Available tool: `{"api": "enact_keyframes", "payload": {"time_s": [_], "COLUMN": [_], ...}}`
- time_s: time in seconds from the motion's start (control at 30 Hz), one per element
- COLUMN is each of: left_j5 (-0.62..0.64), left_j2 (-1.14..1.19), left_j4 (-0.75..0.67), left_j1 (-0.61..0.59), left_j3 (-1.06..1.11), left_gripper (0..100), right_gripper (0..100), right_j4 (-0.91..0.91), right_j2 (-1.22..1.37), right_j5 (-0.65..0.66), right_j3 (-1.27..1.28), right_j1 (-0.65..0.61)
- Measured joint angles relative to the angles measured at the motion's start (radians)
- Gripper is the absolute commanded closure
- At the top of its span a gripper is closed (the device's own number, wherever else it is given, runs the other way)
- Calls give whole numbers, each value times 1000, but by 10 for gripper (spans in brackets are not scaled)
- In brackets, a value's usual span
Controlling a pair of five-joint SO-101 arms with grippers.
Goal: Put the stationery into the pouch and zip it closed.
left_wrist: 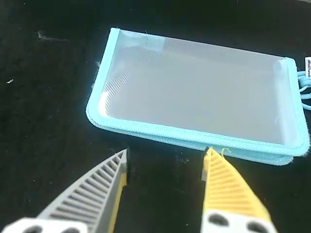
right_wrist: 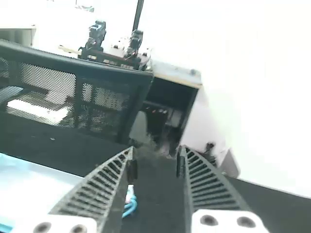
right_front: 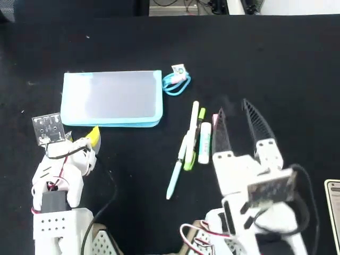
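Black ribbed fingers (right_wrist: 99,191) of the right gripper (right_wrist: 155,152) stand apart with nothing between them: two long, tapering blades on a white printed base. From above, this gripper hangs over the near right of the table (right_front: 276,58), and one blade crosses the right side of the stationery and partly hides a small pink item (right_front: 215,118).

The rest of the stationery lies in a tight, nearly parallel bunch just left of that blade. There is a slim white pen (right_front: 179,156) with a pale blue end, a yellow-green pen (right_front: 194,139) and a stubby white marker (right_front: 205,142). All of it lies on the black cloth, outside the pouch (right_front: 111,98).

The left gripper (left_wrist: 166,155) is also spread and empty. It has one grey finger (left_wrist: 92,194) and one yellow finger (left_wrist: 228,189), both ribbed wedges, with their tips just short of the pouch's near long edge.

The pouch is a flat rectangle with a frosted, finely woven face and a light blue fabric border (I cannot tell whether the zip is open). At its far right corner trails a looped blue cord (right_front: 176,83) with a small white tag.

A white card (right_front: 333,204) shows at the table's right edge. Past the right gripper's blades stand a black mesh panel (right_wrist: 73,92) and a pale wall.
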Motion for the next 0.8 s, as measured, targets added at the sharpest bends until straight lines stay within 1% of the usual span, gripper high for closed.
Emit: {"api": "enact_keyframes", "payload": {"time_s": [0.13, 0.23, 0.3, 0.43, 0.6, 0.7, 0.8], "left_j5": [0, 0, 0, 0, -32, -38, -41], "left_j2": [0, 0, 0, 6, 8, 9, 8], "left_j4": [0, 0, 0, 0, 0, 0, 0], "left_j1": [0, 0, 0, 0, 0, -11, -75], "left_j3": [0, 0, 0, 0, 0, -5, -37], "left_gripper": [755, 755, 753, 752, 750, 749, 749], "right_gripper": [853, 853, 853, 853, 851, 851, 851], "right_j4": [31, 29, -9, -166, -433, -575, -664], "right_j2": [288, 494, 583, 694, 753, 755, 756], "right_j5": [-64, -98, -133, -230, -405, -433, -437], "right_j3": [-138, -147, -110, 38, 273, 381, 440], "right_j1": [-72, -95, -98, -101, -141, -186, -195]}}
